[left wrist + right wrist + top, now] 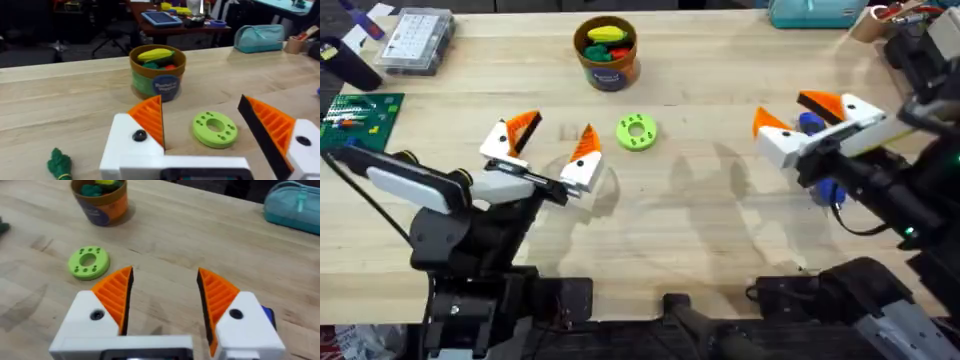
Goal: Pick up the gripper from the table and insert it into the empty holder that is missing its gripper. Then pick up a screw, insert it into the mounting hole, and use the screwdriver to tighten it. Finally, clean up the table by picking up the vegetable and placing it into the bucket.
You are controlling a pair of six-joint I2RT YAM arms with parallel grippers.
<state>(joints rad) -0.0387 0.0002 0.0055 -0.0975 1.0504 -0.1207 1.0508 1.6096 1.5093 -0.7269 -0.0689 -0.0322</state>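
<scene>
Between both open end effectors lies a green disc (637,132); bucket (606,55) beyond.

Nothing really readable here tbh. The bucket (157,71) had a dark blue label (165,85) with some pale lettering on it, but it was too blurry to make out.

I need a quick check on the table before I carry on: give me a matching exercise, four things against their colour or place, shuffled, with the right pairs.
Things:
1. bucket
2. ring-shaped disc
3. left gripper
4. screwdriver

Descriptions:
A. lime green, flat on the table between the two grippers
B. blue, beneath the right gripper
C. orange, far side of the table, toy vegetables inside
D. open, holding nothing

Pairs: 1-C, 2-A, 3-D, 4-B
</scene>
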